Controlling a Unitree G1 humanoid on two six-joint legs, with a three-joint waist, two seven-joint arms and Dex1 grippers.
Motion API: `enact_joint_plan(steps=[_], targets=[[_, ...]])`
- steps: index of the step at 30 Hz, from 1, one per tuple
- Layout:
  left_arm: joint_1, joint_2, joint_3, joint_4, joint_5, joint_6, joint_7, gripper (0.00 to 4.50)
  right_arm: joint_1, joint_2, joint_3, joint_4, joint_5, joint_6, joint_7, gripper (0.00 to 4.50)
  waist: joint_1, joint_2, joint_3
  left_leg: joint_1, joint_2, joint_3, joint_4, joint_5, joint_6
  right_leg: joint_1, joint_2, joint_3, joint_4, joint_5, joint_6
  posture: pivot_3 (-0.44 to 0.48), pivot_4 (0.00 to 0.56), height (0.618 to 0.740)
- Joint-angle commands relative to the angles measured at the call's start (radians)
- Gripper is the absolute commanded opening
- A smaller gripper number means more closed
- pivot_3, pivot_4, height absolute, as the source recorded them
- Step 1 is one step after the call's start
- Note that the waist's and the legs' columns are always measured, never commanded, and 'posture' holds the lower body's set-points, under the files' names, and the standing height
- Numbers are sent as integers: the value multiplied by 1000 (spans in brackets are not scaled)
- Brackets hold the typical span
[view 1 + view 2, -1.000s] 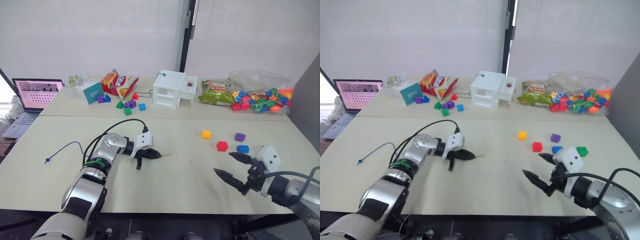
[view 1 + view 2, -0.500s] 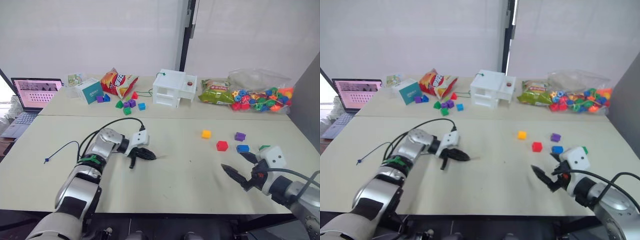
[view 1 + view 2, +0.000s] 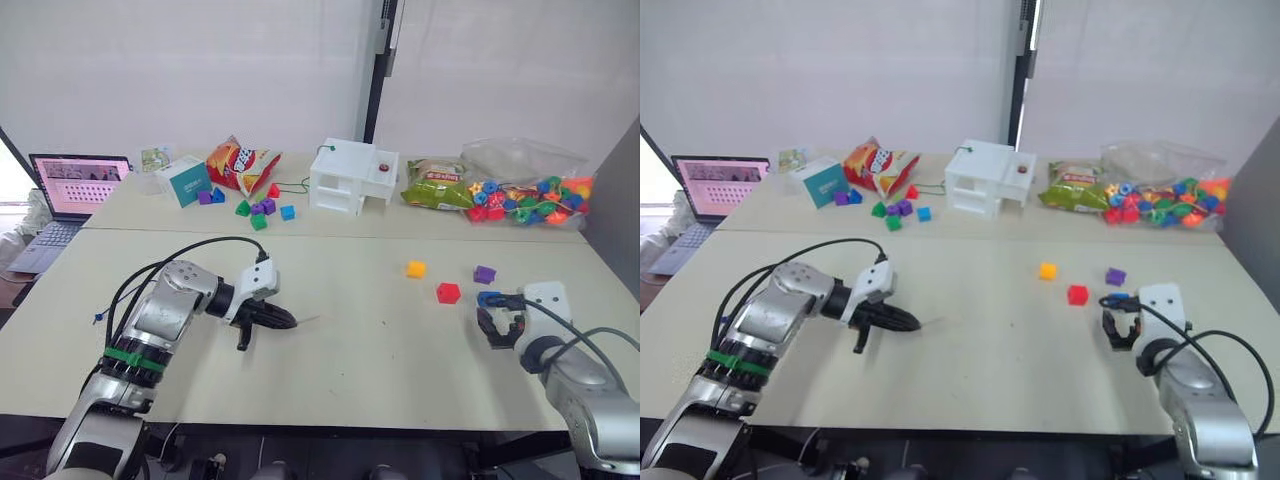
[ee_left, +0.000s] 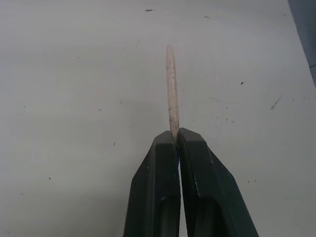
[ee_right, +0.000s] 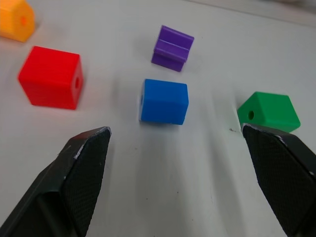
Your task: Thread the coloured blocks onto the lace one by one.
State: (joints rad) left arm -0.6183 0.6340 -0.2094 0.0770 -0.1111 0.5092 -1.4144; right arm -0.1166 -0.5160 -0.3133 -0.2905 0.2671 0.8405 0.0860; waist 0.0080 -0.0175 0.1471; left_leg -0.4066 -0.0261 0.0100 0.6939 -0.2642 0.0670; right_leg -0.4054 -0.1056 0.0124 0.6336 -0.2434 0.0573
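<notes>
My left gripper (image 4: pixel 177 140) is clamped on the lace (image 4: pixel 171 89) tip, while my right gripper (image 5: pixel 175 140) hangs wide apart over the blue block (image 5: pixel 164 101). Nothing's threaded yet; all five remain. Red (image 5: pixel 51 77), purple (image 5: pixel 171 45), green (image 5: pixel 268 110) crowd round blue, so I might bump one.

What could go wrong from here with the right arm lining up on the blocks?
1. The right gripper is open wide, with the blue block ahead and the green block near one finger; closing may knock the green one.
2. The left gripper pinches only the base of the lace tip; it may slip during threading.
</notes>
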Motion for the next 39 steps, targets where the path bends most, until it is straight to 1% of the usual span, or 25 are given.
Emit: enact_joint_plan(steps=[1, 10, 12, 16, 25, 29, 32, 35, 37, 39], targets=[[50, 19, 1, -93, -18, 21, 49, 16, -112, -10, -81, 141, -5, 7, -27, 4500, -4, 1, 0, 0, 0, 0, 0, 0, 0, 0, 0, 0, 0, 0, 0, 0, 150, 740], [106, 35, -5, -177, -46, 56, 120, 16, -266, -67, -105, 419, -33, -99, 5, 4500, -6, 3, 1, 0, 0, 1, -1, 0, 0, 0, 0, 1, -1, 0, 0, 0, 150, 740], [120, 40, -8, -191, -49, 55, 128, 16, -304, -88, -91, 490, -47, -127, 13, 4500, -11, 3, 1, 0, 0, 1, -1, 0, 0, 0, 0, 1, -1, 0, 0, 0, 150, 740], [128, 46, -9, -200, -59, 56, 142, 16, -332, -114, -66, 551, -68, -135, 29, 4500, -13, 4, 1, 0, 0, 2, -1, 0, 0, 0, 0, 1, -1, 0, 0, 0, 150, 740], [126, 47, -16, -196, -67, 45, 167, 16, -395, -127, -51, 719, -79, -215, 65, 4500, -20, 4, 1, 0, 0, 2, -2, 0, 0, 0, 0, 1, -1, 0, 0, 0, 150, 740], [120, 46, -22, -183, -63, 37, 173, 0, -434, -132, -39, 803, -85, -267, 93, 3326, -21, 4, 1, 0, 0, 2, -2, 0, 0, 0, 0, 1, -1, 0, 0, 0, 150, 740], [117, 46, -24, -180, -64, 35, 175, 0, -437, -126, -45, 804, -75, -275, 102, 2245, -20, 4, 1, 0, 0, 2, -2, 0, 0, 0, -1, 1, -1, 0, 0, 0, 150, 740], [116, 49, -26, -178, -64, 31, 175, 0, -422, -118, -53, 767, -64, -261, 99, 1248, -20, 4, 1, 0, 0, 2, -2, 0, 0, 0, -1, 1, -2, 0, 0, 0, 150, 740], [114, 50, -27, -175, -64, 30, 175, 0, -409, -113, -57, 739, -57, -251, 99, 1204, -20, 4, 1, 0, 0, 2, -2, 0, 0, 0, -1, 1, -2, 0, 0, 0, 150, 740], [112, 52, -27, -170, -65, 26, 172, 0, -374, -98, -77, 647, -34, -215, 92, 1204, -20, 4, 1, 0, 0, 2, -2, 0, 0, 0, -1, 1, -2, 0, 0, 0, 150, 740]])
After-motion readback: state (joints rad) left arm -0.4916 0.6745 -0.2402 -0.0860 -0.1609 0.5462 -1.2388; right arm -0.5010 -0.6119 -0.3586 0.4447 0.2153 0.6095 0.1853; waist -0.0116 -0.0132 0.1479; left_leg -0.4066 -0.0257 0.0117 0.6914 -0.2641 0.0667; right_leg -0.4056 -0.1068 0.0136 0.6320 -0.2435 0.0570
